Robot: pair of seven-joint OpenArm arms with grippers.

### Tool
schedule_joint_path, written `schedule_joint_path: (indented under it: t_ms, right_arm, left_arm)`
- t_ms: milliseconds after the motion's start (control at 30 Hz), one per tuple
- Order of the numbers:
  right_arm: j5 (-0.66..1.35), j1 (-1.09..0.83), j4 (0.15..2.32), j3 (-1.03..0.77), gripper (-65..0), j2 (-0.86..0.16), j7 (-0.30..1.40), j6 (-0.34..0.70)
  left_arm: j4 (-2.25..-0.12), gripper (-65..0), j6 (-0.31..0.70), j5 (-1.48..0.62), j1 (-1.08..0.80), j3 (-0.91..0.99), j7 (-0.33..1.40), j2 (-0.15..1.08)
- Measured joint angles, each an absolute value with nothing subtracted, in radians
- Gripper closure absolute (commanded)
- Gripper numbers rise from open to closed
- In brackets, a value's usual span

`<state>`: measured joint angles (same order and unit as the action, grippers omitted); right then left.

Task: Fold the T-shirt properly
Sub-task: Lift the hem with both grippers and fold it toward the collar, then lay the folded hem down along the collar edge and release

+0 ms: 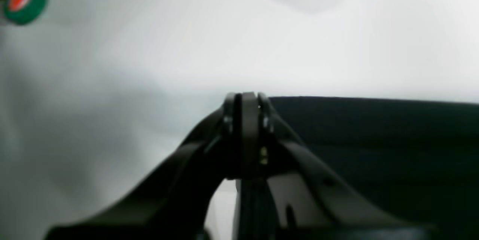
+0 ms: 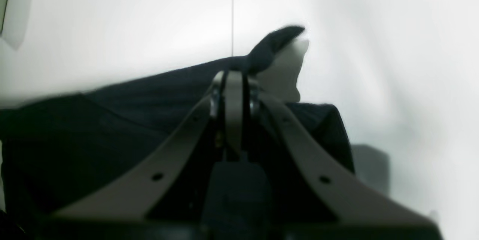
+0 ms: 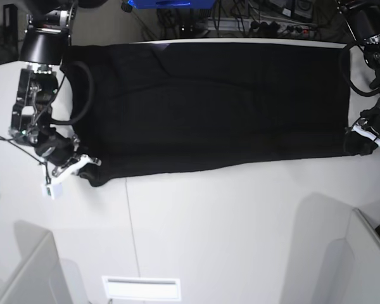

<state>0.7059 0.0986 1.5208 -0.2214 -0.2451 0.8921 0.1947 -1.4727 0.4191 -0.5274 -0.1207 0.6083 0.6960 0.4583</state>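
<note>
While the base view looks down on a white table, the T-shirt lies across the upper half of the frame as a long black band, plain side up, reaching from the left arm's side at the far right to the right arm's side at the left. At the lower left corner of the cloth sits the right gripper, its jaws pressed together on the shirt's edge; the right wrist view shows the same claw closed tight, with dark fabric bunched around its tip and a small black flap standing up just behind it. At the right edge of the base view, the left gripper meets the shirt's lower right corner. In the left wrist view its jaws are shut with no gap, and the black cloth runs off to the right from the tip, so it appears to pinch the hem. A blurred green and red roll sits in that view's upper left corner.
</note>
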Motion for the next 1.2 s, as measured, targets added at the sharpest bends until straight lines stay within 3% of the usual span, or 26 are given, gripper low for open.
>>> schedule_joint_path:
  t_ms: [500,633,767,1200]
  right_arm:
    - [0.707,-0.062,1.686,-0.264,0.0,-0.243,0.92,0.194]
    - [0.701,-0.09,1.724,-0.276,0.0,-0.246,0.977,0.194]
    - [0.704,-0.118,1.768,-0.275,0.0,-0.243,0.981,0.194]
    - [0.702,-0.185,1.947,-0.405,0.0,-0.139,1.192,0.199]
  left_arm:
    - [-1.619,0.0,0.421,-0.529,-0.257,0.655,0.692,0.458]
    - [-1.628,0.0,0.491,-0.579,-0.294,0.659,0.691,0.458]
    - [-1.628,0.0,0.489,-0.608,-0.342,0.694,0.693,0.455]
    - [-1.731,0.0,0.495,-0.66,-0.472,0.762,0.692,0.458]
